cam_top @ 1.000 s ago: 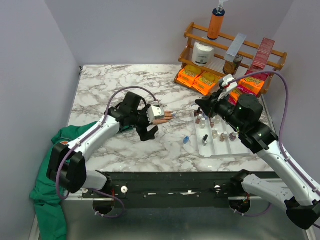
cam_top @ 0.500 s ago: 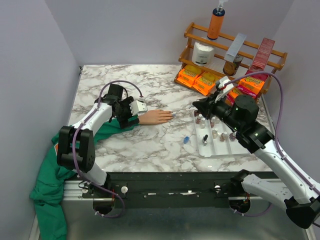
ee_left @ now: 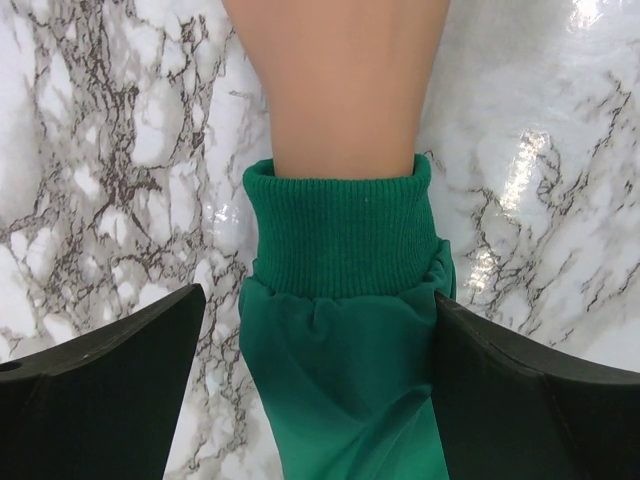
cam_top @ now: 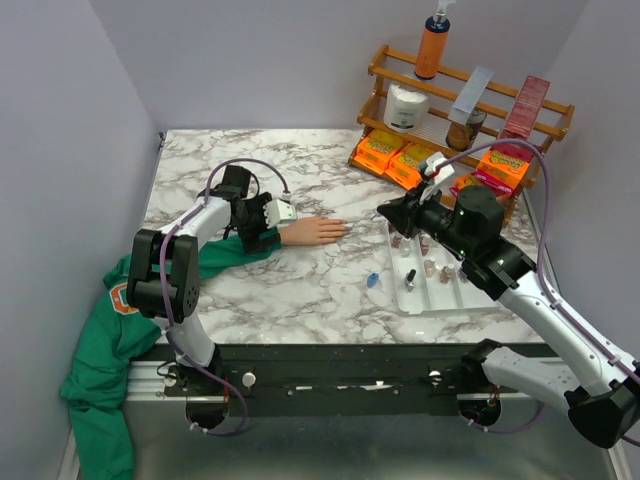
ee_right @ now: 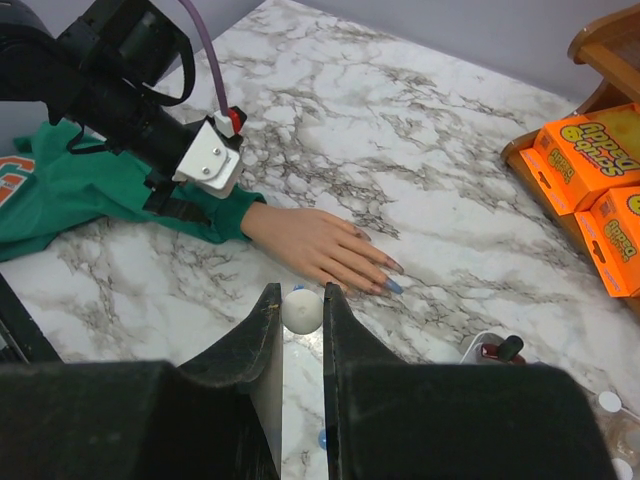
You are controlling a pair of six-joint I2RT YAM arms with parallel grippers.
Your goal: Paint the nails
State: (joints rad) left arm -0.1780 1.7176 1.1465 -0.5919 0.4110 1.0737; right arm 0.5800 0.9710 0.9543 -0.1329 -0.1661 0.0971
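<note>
A peach fake hand [cam_top: 312, 231] lies flat on the marble table, fingers pointing right, its wrist in a green sleeve [ee_left: 345, 330]. The nails [ee_right: 393, 286] are long; one is blue, the others brownish. My left gripper [cam_top: 264, 232] is open and straddles the sleeve just behind the cuff, with a gap at the left jaw [ee_left: 318, 300]. My right gripper [ee_right: 301, 292] is shut on a small white round cap [ee_right: 302, 311]. It hovers well above and to the right of the fingertips [cam_top: 385, 212]. A blue speck shows behind the cap.
A white tray [cam_top: 440, 300] with several polish bottles sits right of the hand. A small blue bottle [cam_top: 372, 280] lies on the marble between them. A wooden shelf [cam_top: 465, 110] and orange boxes [cam_top: 395, 155] stand at the back right. Green cloth [cam_top: 95, 380] hangs off the left edge.
My left gripper has drawn back from over the hand to the sleeve at the wrist, uncovering the hand. My right gripper, still shut on the cap, has crept left toward the fingers.
</note>
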